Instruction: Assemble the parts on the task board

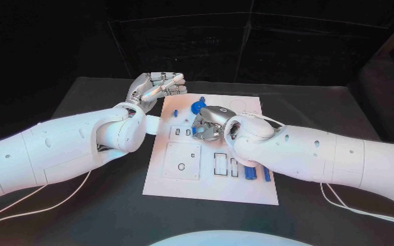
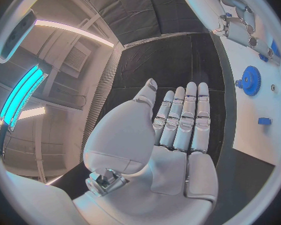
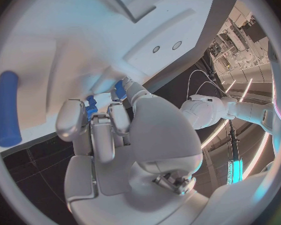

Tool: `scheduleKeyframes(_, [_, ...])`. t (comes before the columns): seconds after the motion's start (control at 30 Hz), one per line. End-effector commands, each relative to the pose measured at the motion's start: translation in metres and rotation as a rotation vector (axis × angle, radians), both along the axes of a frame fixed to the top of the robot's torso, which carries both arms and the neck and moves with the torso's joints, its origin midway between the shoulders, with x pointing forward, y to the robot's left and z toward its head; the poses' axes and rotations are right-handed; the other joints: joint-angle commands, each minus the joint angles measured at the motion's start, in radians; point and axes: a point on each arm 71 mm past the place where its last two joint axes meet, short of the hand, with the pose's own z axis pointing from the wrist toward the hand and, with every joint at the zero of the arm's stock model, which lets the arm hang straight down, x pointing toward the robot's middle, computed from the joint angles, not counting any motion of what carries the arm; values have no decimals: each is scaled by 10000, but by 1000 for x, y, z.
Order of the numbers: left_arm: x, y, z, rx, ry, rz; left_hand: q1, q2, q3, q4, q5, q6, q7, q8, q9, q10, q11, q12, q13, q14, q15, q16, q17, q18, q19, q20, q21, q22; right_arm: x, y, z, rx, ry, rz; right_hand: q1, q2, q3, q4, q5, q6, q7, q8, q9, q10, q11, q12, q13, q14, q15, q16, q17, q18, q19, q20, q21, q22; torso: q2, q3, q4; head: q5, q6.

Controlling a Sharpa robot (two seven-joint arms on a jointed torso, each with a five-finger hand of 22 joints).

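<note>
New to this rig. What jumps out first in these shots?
The right hand curled down on the middle of the white task board, its fingers closed around a small blue part. The left hand sits off the board's far left corner, fingers straight and together, holding nothing. A blue gear stands on the board's far end, and blue pegs lie near its near right edge.

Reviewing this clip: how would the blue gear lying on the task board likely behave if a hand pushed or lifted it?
The blue gear looks like stiff moulded plastic, probably light. Lying flat on the white task board, it would likely slide rather than roll when pushed. Its toothed rim should give fingers some grip, though its low profile may make lifting from the board awkward.
</note>
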Motion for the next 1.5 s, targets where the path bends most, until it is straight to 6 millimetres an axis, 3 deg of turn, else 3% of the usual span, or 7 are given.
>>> scheduleKeyframes(0.03, [0,-1,2,-14,-76,-135,-54,30,-27,-49,41,63,6,-49,3,50,8,-22,4,74,26,-13,3,71,71,-6,-66,-5,-2,0,-6,-358,281,48,-88,-62,-93,7,-62,-62,-5,-41,8,-64,-1,-33,-4,892,60,41,1918,-149,-34,49,-51,-10,1,-2,4,-2,-11])
scheduleKeyframes(0.43, [0,-1,1,-16,-70,-142,-54,30,-27,-49,41,63,6,-49,3,50,8,-22,4,74,26,-13,3,71,71,-6,-66,-5,-2,0,-5,-323,239,-15,-237,-213,-190,90,-382,-270,65,-218,-19,-136,68,-140,-94,892,124,41,1925,-142,-46,118,-69,-33,2,3,8,-17,-21])
scheduleKeyframes(1.07, [0,-1,1,-18,-36,-168,-53,25,-32,-57,40,59,12,-66,-2,47,12,-41,-2,75,27,-20,1,69,79,-8,-71,-5,-1,0,-3,-173,68,-190,-387,-345,-357,216,-469,-579,130,-362,-28,-225,134,-263,-198,885,183,26,1898,-134,-69,177,-97,-75,1,2,3,-28,-41])
scheduleKeyframes(1.5, [1,-1,1,-17,-18,-176,-56,28,-33,-56,40,60,12,-70,-3,47,13,-45,-3,76,27,-22,1,68,81,-8,-72,-5,-4,0,4,520,-570,-68,-513,-731,-983,500,-314,-1383,282,-385,-49,-488,276,-559,-459,867,304,-8,1836,-109,-153,287,-182,-217,4,10,5,-20,-55])
